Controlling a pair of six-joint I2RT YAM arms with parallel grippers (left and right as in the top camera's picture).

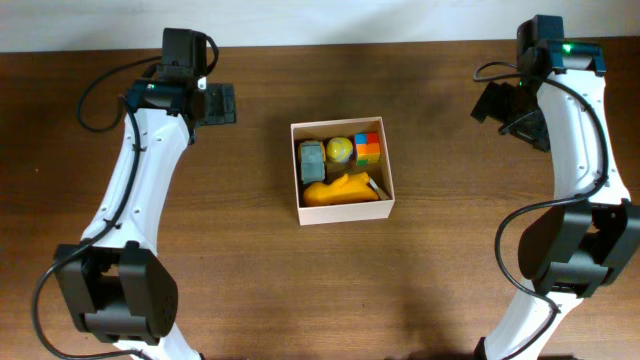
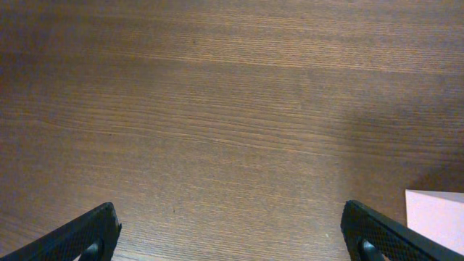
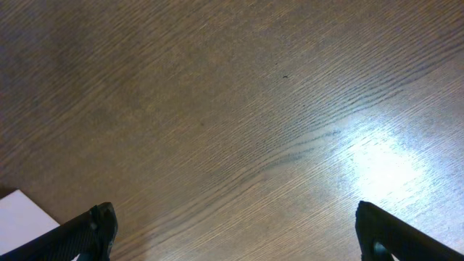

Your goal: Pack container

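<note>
container 1 | small toys inside 4 | white robot arms 2

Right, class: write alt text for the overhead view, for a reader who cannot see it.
A white container of small toys sits on the wooden table. The left gripper and right gripper flank it, apart from it.

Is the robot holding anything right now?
No. The left gripper and right gripper are both open and empty, away from the container.
</note>
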